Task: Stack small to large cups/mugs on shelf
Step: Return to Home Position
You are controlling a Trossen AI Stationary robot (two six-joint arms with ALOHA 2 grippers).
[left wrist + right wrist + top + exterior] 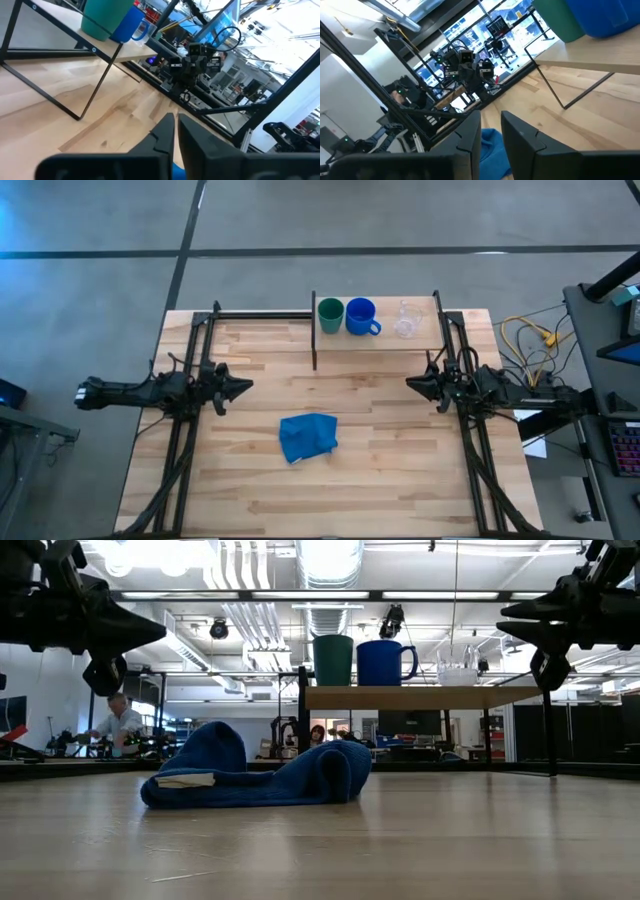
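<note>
The shelf (pixel 380 340), a light wood board on thin black uprights, stands at the table's far middle. On it, from left to right, stand the dark green cup (pixel 330 314), the blue mug (pixel 360 317) with its handle to the right, and the clear glass (pixel 406 320). The low view shows the same row: the green cup (pixel 333 660), the blue mug (pixel 384 662) and the glass (pixel 457 668). My left gripper (pixel 246 386) hovers over the table's left side, shut and holding nothing. My right gripper (pixel 409 383) hovers over the right side, near the shelf's right end, with a narrow gap between its fingers.
A crumpled blue cloth (pixel 308 436) lies on the tabletop between the two grippers, nearer the near edge. Black frame rails (pixel 190 430) run along both sides of the table. Bare wood lies between the shelf and the cloth. People show in the room beyond.
</note>
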